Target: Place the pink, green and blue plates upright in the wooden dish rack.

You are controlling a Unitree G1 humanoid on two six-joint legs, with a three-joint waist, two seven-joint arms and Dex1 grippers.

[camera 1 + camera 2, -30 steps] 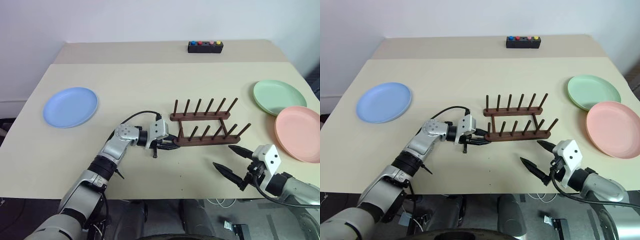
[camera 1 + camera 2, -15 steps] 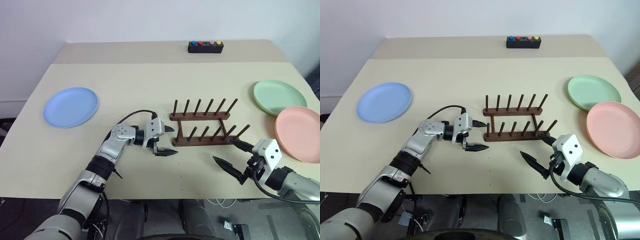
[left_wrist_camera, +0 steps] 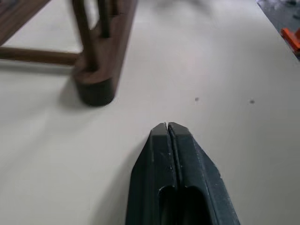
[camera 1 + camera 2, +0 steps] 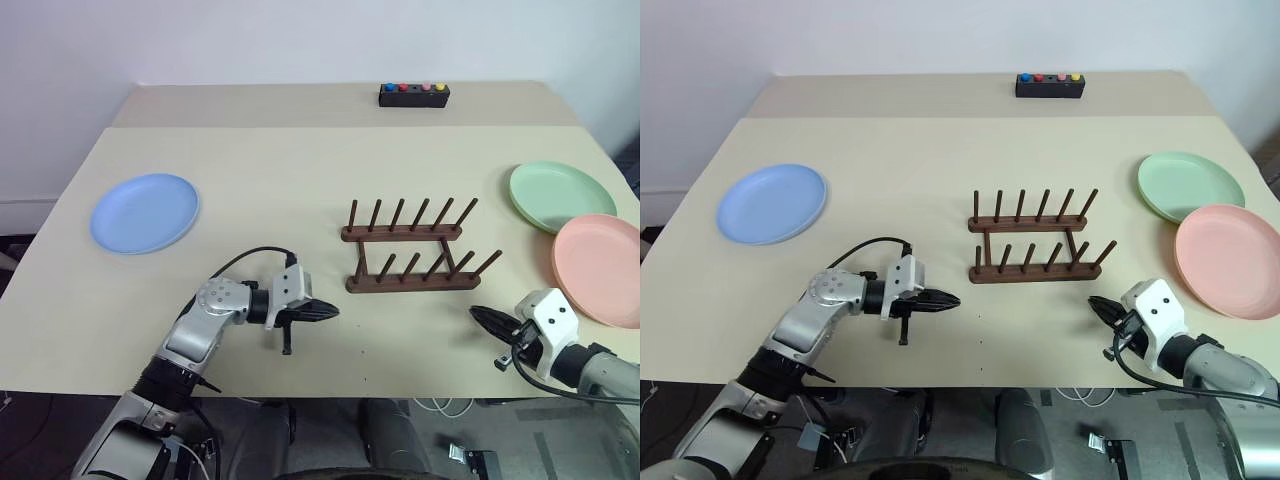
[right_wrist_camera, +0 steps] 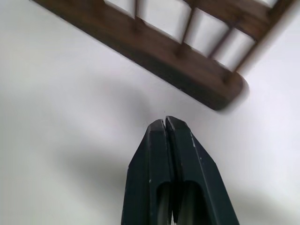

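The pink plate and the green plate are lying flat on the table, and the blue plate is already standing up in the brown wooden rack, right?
Not quite. The round blue plate is lying flat on the beige table too, far from the dark brown wooden peg rack, whose slots are all empty. The left eye view shows it. The round pink plate and round green plate do lie flat.

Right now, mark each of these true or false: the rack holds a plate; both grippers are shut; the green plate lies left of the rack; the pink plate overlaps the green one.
1. The dark brown wooden dish rack holds a plate. False: its pegs stand bare.
2. The left gripper and right gripper are shut. True.
3. The round green plate lies left of the rack. False: it lies right; the round blue plate lies left.
4. The round pink plate overlaps the green one. True.
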